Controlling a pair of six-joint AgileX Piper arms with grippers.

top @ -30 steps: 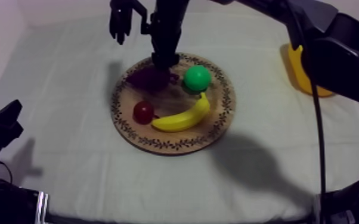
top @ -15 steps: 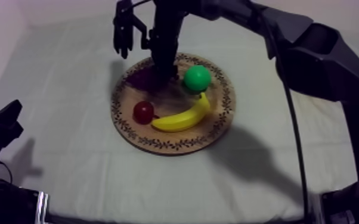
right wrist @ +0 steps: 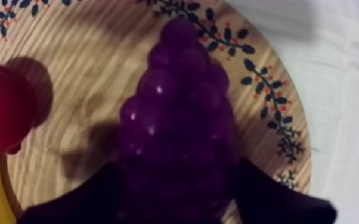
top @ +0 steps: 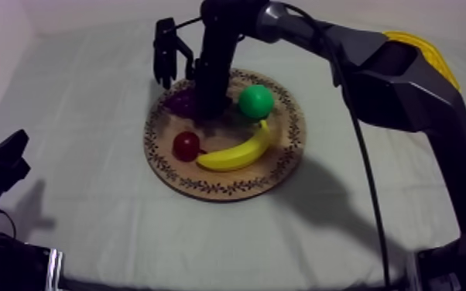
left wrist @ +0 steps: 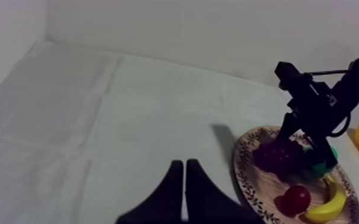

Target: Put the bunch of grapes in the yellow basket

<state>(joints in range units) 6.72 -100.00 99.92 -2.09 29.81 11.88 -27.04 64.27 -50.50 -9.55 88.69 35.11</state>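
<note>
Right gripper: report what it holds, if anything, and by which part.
Cannot be told: the right gripper straddles the wide end of the bunch of grapes, which lies on the wooden board.

Around your right gripper [top: 207, 106] you have a green fruit [top: 256, 101] just beside it, a small red fruit [top: 186, 145] near it, and a banana [top: 240, 152] farther off, spanning both, over a wooden board.

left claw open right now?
No, the left claw lies shut as a narrow wedge with nothing held in it.
</note>
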